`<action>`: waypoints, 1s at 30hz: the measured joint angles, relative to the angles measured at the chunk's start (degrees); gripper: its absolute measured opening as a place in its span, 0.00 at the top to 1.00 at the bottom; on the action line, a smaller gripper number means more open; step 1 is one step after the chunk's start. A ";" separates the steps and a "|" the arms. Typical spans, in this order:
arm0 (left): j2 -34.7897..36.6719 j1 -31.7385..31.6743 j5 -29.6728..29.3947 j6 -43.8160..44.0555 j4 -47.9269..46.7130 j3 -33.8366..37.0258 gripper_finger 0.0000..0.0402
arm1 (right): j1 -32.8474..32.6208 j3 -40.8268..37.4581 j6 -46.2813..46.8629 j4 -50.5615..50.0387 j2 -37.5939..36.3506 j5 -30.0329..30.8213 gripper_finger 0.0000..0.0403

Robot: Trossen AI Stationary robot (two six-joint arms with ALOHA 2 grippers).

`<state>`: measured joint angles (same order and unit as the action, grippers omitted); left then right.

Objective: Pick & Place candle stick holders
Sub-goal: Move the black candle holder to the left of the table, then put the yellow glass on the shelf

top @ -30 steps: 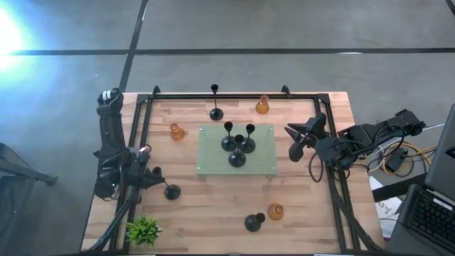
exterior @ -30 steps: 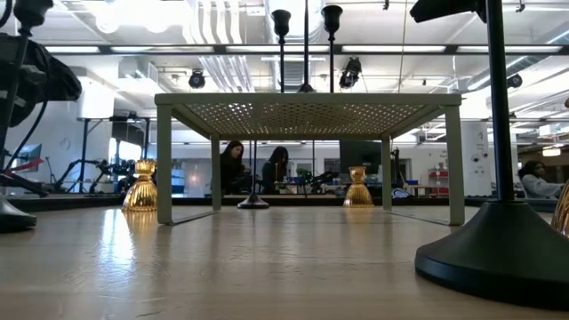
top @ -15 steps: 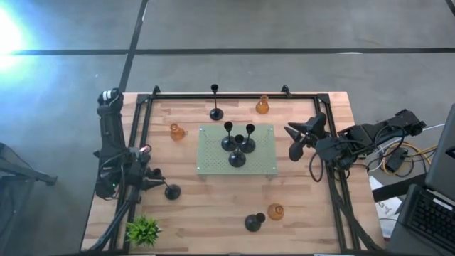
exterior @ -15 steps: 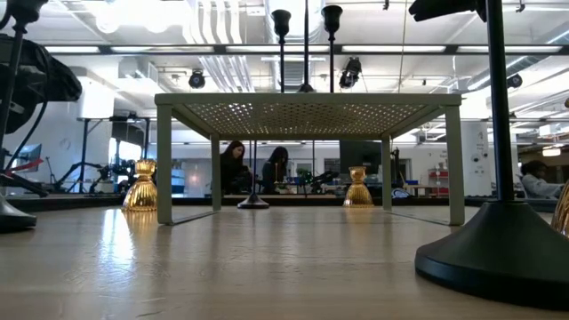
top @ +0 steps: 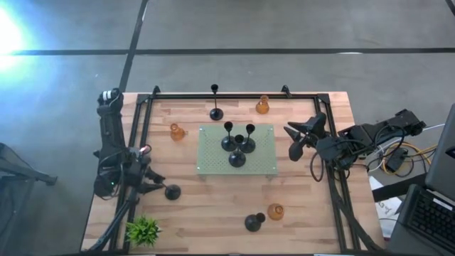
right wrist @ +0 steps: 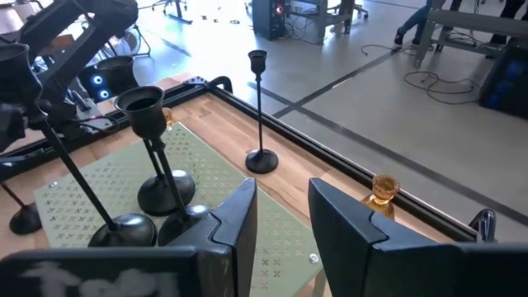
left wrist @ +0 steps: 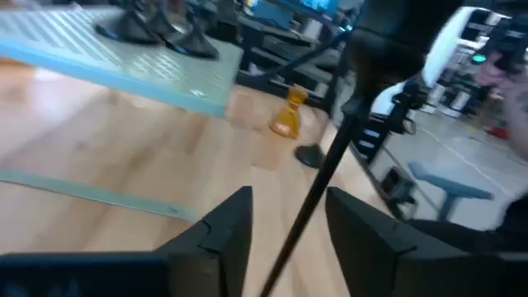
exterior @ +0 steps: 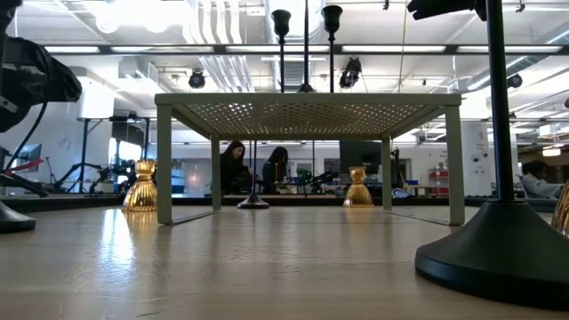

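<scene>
While thin black stem [left wrist: 307,198] stands between parted left pincer [left wrist: 285,227] fingers, right pincer [right wrist: 280,216] open beside perforated green mat [right wrist: 272,239].

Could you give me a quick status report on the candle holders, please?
Left gripper open, straddling stem of black holder. Right gripper open, empty, beside mat. Nothing blocking.

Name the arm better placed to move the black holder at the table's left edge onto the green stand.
Left. Its tool straddles that black holder's thin stem, fingers apart. The right tool hovers beyond the green stand, far from that holder.
</scene>
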<state>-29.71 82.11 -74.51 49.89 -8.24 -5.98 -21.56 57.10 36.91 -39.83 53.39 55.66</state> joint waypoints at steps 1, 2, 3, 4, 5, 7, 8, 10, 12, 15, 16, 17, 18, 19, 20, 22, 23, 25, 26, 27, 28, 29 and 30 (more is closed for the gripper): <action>0.01 0.02 1.58 0.13 0.59 -0.06 0.59 | 0.01 0.00 0.00 0.00 0.00 -0.01 0.75; 0.01 0.00 3.52 0.15 0.62 -0.36 0.57 | 0.00 0.00 -0.01 0.00 -0.02 0.00 0.75; 0.04 0.00 5.55 0.11 0.69 -0.71 0.55 | 0.00 0.00 -0.02 0.00 -0.04 -0.02 0.75; 0.10 0.02 7.31 -0.02 0.71 -1.10 0.54 | 0.02 0.00 -0.02 0.02 -0.04 0.00 0.76; 0.10 0.01 8.53 -0.37 0.67 -1.49 0.53 | 0.02 0.00 -0.02 0.00 -0.05 0.00 0.76; 0.11 0.01 10.00 -2.08 0.22 -2.12 0.52 | 0.00 0.00 -0.02 0.00 -0.07 0.00 0.76; 0.12 0.01 10.75 -2.52 -0.75 -2.48 0.52 | 0.01 0.00 -0.02 0.02 -0.07 -0.02 0.75; 0.22 0.00 12.11 -1.84 -3.89 -3.09 0.53 | 0.02 0.00 -0.02 0.02 -0.07 -0.02 0.74; 0.51 0.01 12.78 1.83 -8.63 -3.79 0.53 | 0.00 0.00 -0.01 0.02 -0.07 -0.02 0.74; 0.98 0.00 13.91 10.94 -17.54 -4.71 0.54 | 0.00 0.00 -0.02 0.10 -0.07 -0.02 0.73; 1.13 0.02 14.21 13.84 -21.06 -5.07 0.54 | 0.00 0.00 -0.02 0.09 -0.07 -0.04 0.72; 1.29 0.01 14.28 16.93 -24.17 -5.44 0.54 | 0.00 0.00 -0.02 0.10 -0.07 -0.04 0.72; 1.45 0.01 14.41 19.68 -27.27 -5.89 0.54 | 0.00 0.00 -0.02 0.09 -0.07 -0.04 0.72; 1.61 0.02 14.53 22.21 -30.45 -6.35 0.54 | 0.00 0.00 -0.02 0.09 -0.07 -0.04 0.72; 1.73 0.00 14.47 24.68 -33.73 -6.80 0.54 | 0.01 0.00 -0.02 0.09 -0.07 -0.04 0.72; 1.94 0.02 14.04 29.34 -39.53 -7.97 0.54 | 0.00 0.00 -0.01 0.09 -0.07 -0.04 0.72; 2.02 0.02 14.00 31.42 -43.16 -8.28 0.54 | 0.00 0.00 -0.02 0.07 -0.07 -0.04 0.72; 2.00 0.00 14.02 35.43 -48.89 -8.92 0.54 | 0.00 0.00 -0.02 0.10 -0.07 -0.07 0.73; 2.06 0.00 13.84 37.61 -50.94 -9.44 0.54 | 0.01 0.00 -0.01 0.11 -0.07 -0.07 0.73; 2.11 0.00 13.57 40.13 -52.66 -9.75 0.54 | 0.02 0.00 -0.01 0.13 -0.07 -0.07 0.74; 2.11 0.00 13.29 42.02 -53.41 -9.90 0.54 | 0.01 0.00 -0.02 0.12 -0.07 -0.07 0.74; 2.11 0.00 13.12 42.52 -53.77 -10.02 0.54 | 0.02 0.00 -0.02 0.11 -0.07 -0.07 0.74; 2.09 -0.02 12.59 42.69 -53.99 -10.12 0.54 | 0.00 0.00 0.00 0.11 -0.04 -0.07 0.75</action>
<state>-27.62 82.08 -61.92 92.58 -62.22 -16.10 -21.56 57.10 36.90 -39.72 53.34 55.59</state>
